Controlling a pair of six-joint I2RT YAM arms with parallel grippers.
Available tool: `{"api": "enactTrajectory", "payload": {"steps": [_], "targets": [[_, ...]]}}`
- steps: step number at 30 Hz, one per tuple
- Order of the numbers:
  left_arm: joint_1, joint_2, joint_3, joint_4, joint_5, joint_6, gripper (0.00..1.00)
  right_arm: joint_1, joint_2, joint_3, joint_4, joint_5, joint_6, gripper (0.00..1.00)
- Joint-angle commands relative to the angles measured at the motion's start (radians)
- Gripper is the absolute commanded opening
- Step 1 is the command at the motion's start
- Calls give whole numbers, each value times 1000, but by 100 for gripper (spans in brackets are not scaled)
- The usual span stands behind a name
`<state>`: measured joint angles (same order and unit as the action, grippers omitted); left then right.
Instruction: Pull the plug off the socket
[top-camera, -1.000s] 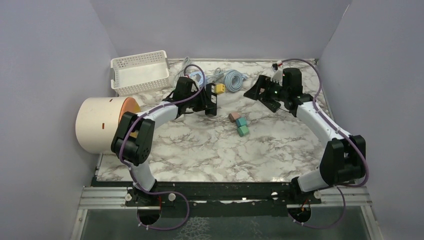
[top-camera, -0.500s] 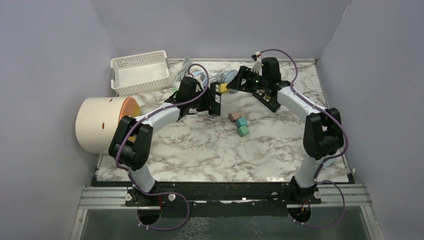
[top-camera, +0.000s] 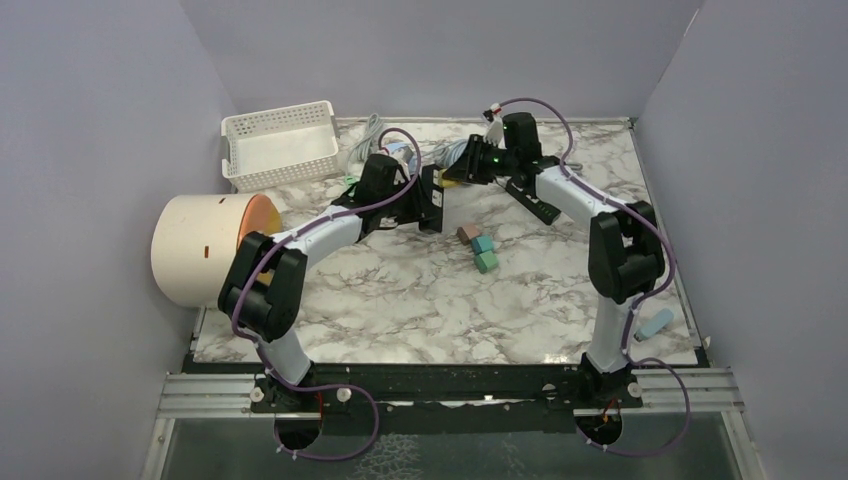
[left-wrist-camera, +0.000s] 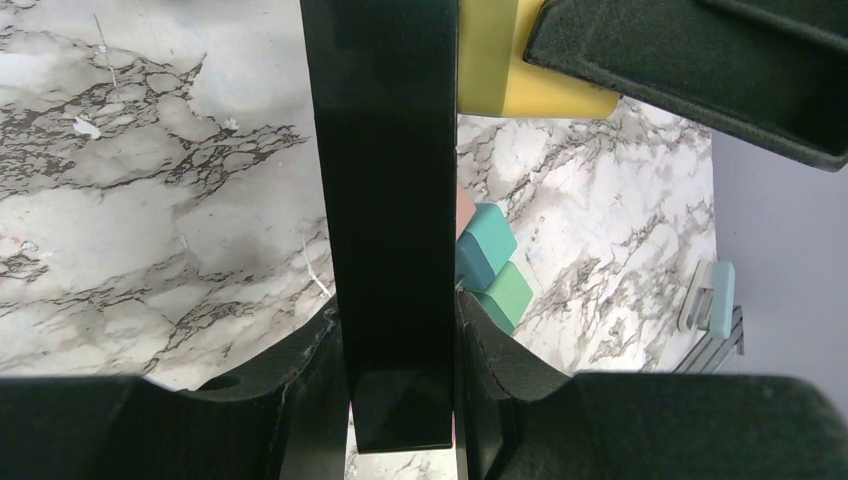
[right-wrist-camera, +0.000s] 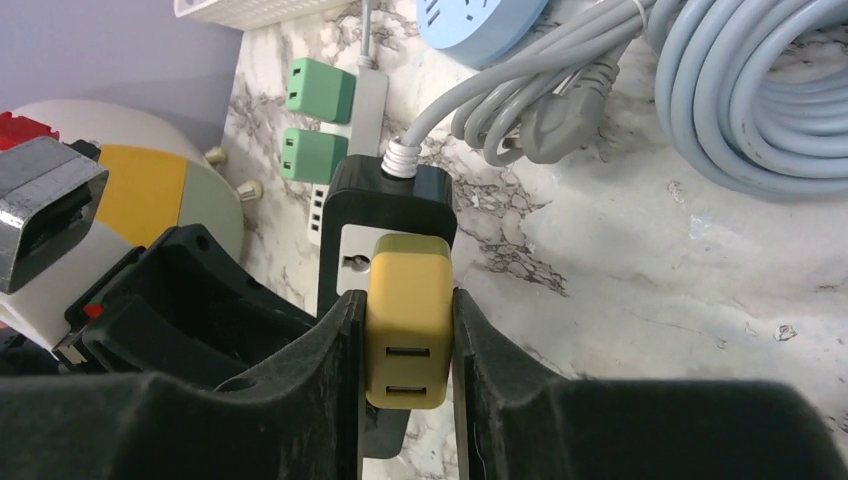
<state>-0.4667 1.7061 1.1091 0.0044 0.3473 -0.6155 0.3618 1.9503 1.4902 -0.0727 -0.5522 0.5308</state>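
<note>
The black socket (left-wrist-camera: 385, 200) is a long black strip that is held up in the air over the back middle of the table, and my left gripper (left-wrist-camera: 398, 340) is shut on its body. The yellow plug (right-wrist-camera: 408, 320) sits in the socket's face (right-wrist-camera: 392, 200), just below where the grey cord enters. My right gripper (right-wrist-camera: 408, 345) is shut on the plug, one finger pressed to each side. In the top view the two grippers meet: the left gripper (top-camera: 430, 198) with the socket, the right gripper (top-camera: 458, 175) beside it. There the plug is mostly hidden.
A coiled grey cable (right-wrist-camera: 760, 90), a round blue socket (right-wrist-camera: 480, 20) and a white strip with two green plugs (right-wrist-camera: 320, 90) lie behind. A white basket (top-camera: 280, 145) and a cream cylinder (top-camera: 200, 250) are at the left, coloured blocks (top-camera: 480, 248) in the middle.
My right arm swung left from the back right to the socket, and its jaws closed on the yellow plug. The left gripper kept hold of the socket in place.
</note>
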Motion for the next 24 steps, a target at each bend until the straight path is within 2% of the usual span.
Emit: {"api": "enactTrajectory", "payload": {"steps": [1, 8, 14, 19, 22, 24], "targets": [[-5, -29, 56, 75, -15, 25, 0, 3, 11, 65, -12, -34, -18, 1], [30, 9, 50, 34, -68, 16, 0, -10, -43, 165, -107, -70, -43, 1], [114, 39, 27, 19, -74, -1, 0, -98, -87, 136, -28, -285, 72, 1], [138, 69, 38, -9, -105, 20, 0, -144, -114, 108, 27, -419, 144, 1], [140, 96, 50, -15, -119, 12, 0, -142, -133, 122, -42, -377, 109, 1], [139, 113, 59, -14, -123, 2, 0, -120, -142, 178, -198, -216, -3, 1]]}}
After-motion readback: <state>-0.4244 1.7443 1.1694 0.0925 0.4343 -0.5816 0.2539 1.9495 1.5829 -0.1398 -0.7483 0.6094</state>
